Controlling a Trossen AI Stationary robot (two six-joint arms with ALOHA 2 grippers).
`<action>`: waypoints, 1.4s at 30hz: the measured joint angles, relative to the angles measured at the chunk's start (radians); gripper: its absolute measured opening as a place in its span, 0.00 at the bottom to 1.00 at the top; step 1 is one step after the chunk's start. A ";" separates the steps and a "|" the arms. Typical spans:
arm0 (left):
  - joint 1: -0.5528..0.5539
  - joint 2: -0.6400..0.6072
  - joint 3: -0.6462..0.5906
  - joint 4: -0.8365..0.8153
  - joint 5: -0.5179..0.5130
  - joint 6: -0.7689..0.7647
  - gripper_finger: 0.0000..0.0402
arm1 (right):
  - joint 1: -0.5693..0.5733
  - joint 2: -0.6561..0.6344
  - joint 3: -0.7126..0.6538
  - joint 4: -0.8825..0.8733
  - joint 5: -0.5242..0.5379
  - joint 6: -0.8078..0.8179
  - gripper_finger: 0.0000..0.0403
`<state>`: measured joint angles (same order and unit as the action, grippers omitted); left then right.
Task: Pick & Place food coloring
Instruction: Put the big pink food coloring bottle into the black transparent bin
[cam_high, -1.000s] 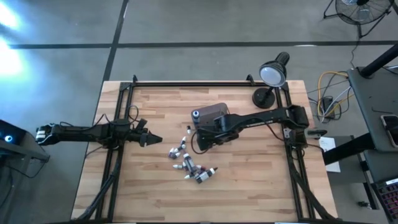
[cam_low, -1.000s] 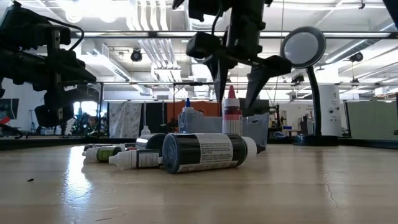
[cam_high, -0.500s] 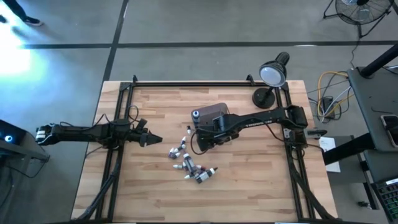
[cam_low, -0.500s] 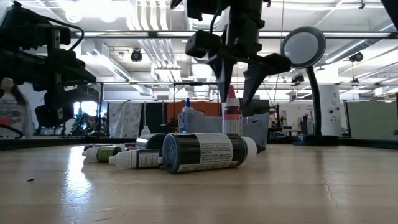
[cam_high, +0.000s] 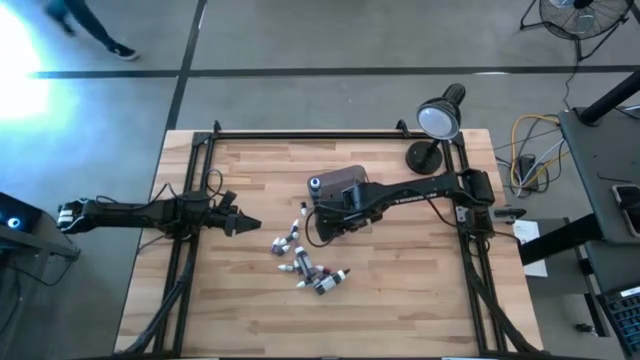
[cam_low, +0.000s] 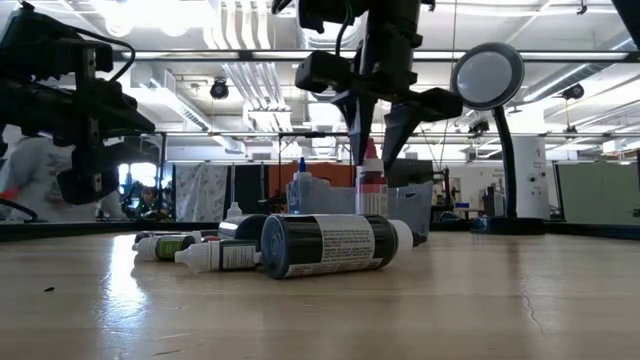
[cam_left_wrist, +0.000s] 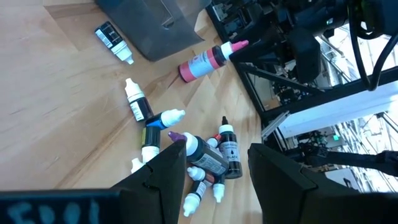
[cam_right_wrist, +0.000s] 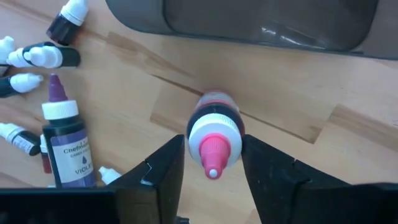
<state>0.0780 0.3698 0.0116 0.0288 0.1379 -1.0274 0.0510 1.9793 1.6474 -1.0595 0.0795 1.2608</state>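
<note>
The right hand (cam_right_wrist: 211, 163), fingers apart and straddling the upright pink-capped red food-coloring bottle (cam_right_wrist: 214, 134) just beside the smoky-grey translucent tub (cam_right_wrist: 249, 22) mid-counter, should stay centred and grip its shoulder squarely to avoid tipping it.

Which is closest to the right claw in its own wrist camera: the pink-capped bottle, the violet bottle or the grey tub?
From the right gripper:
1. Pink-capped bottle, upright between its fingers.
2. Grey tub, just beyond that bottle.
3. Violet bottle, off to one side.
</note>
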 joint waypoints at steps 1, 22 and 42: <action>0.000 0.000 0.000 0.000 0.000 0.002 0.38 | -0.002 0.000 0.000 0.002 0.000 -0.001 0.39; 0.000 0.000 0.000 0.000 0.000 0.011 0.38 | -0.005 -0.005 0.019 -0.026 -0.029 -0.055 0.24; 0.000 0.000 0.000 -0.001 -0.008 0.032 0.38 | -0.278 -0.016 0.290 -0.302 0.224 -0.326 0.24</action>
<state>0.0780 0.3698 0.0113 0.0280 0.1303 -0.9954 -0.2267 1.9636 1.9376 -1.3619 0.3035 0.9347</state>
